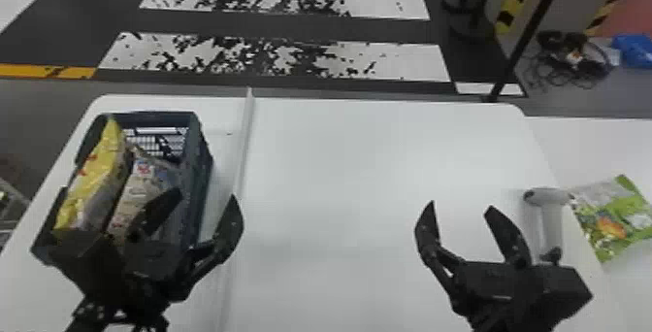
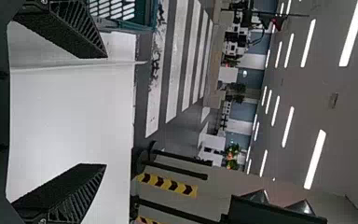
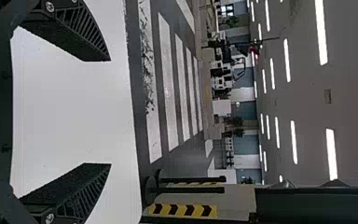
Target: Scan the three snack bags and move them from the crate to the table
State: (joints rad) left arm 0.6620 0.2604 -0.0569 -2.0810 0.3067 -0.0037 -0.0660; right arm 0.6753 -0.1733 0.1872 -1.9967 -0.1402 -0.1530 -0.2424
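Note:
In the head view my left gripper (image 1: 206,197) stands open in front of and partly over the crate (image 1: 206,161). Inside the crate, a yellow snack bag (image 1: 99,171) leans at the left, with a beige snack bag (image 1: 140,180) beside it. A green snack bag (image 1: 611,219) lies flat at the far right, beyond the scanner (image 1: 550,214). My right gripper (image 1: 461,205) is open over the table, just left of the scanner, holding nothing. The left wrist view shows the left gripper (image 2: 105,111) with its fingers apart; in the right wrist view the right gripper (image 3: 109,112) is likewise spread.
A thin raised strip (image 1: 245,141) runs front to back across the white table (image 1: 364,171), right of the crate. Another white surface (image 1: 596,146) adjoins at the right. Behind stand black posts and yellow-black striped barriers (image 1: 514,1), with cables on the floor.

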